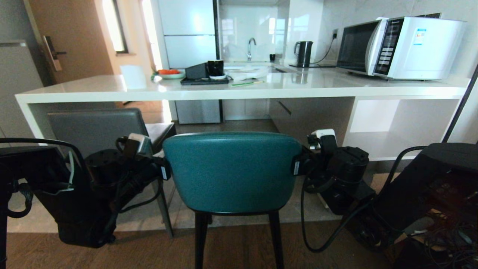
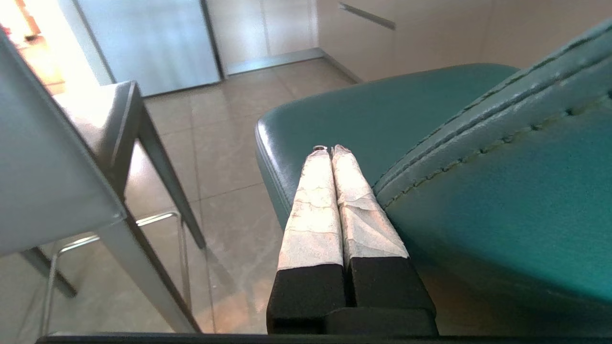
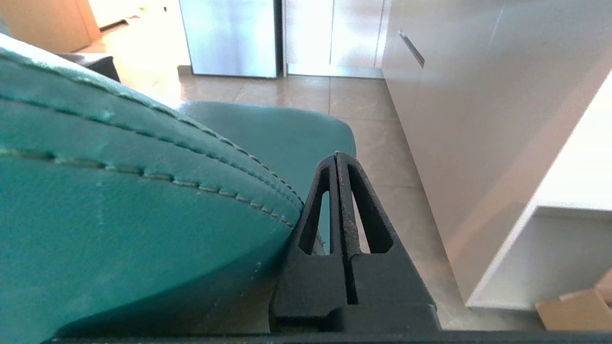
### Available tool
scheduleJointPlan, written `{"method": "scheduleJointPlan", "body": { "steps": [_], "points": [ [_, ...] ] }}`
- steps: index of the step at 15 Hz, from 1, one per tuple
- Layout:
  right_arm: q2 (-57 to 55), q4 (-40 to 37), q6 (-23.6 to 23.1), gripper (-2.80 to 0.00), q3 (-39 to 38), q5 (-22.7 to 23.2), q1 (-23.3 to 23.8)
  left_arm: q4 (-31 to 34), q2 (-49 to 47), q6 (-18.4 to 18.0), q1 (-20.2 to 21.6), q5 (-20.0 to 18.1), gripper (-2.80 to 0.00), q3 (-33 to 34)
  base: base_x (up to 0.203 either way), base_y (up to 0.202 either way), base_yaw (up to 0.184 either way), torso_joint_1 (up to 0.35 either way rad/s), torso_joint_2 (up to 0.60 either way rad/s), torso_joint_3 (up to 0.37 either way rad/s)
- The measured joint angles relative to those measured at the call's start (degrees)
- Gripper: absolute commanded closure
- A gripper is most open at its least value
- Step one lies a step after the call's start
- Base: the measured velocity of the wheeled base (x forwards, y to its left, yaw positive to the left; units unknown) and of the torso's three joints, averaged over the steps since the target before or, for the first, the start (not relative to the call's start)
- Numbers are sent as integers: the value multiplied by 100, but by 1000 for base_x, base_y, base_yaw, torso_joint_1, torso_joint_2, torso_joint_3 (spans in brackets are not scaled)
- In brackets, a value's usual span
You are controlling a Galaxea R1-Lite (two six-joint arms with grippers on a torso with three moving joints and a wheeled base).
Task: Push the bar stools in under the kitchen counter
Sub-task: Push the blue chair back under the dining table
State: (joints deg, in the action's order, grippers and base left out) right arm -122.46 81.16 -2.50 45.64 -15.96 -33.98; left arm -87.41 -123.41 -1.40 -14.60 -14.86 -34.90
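I am in front of the long white worktop (image 1: pixel 112 91). The teal stool (image 1: pixel 231 172) is right in front of me, near me, with its curved back facing me. Its seat points toward the worktop, but its back is not under the worktop yet. Its black legs stand where the wood floor meets the tiles.

My left tool (image 2: pixel 331 152) is at the left edge of the teal stool's back. Its two white-wrapped fingers (image 2: pixel 313 210) are pressed together and hold nothing. They lie along the side of the back, just beside it.

My right tool (image 3: pixel 337 155) is at the right edge of the same back. Its black fingers (image 3: pixel 363 205) are together too, with nothing between them. They sit right beside the stitched edge.

The grey stool (image 1: pixel 97 129) is to the left of the teal one and farther away. Its square back is just below the worktop's edge, and its seat reaches under the worktop.

On the worktop sit a microwave (image 1: pixel 399 46) at the far right, a black kettle (image 1: pixel 303 53) and a dark tray with cups (image 1: pixel 205 74).
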Motion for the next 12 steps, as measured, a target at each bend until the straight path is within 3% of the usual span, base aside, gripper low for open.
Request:
{"method": "scheduleJointPlan", "body": {
  "steps": [3,7,12],
  "points": [
    [-143,20,-6,0,180,55,42,-5,-105,0,0,170,0,-71,0,0,0,0,0,0],
    [-369,226,13,0,215,278,438,34,-212,-9,0,290,0,-292,0,0,0,0,0,0],
    [-619,211,2,0,540,425,628,306,-421,-16,-57,770,0,-932,0,0,0,0,0,0]
  ]
}}
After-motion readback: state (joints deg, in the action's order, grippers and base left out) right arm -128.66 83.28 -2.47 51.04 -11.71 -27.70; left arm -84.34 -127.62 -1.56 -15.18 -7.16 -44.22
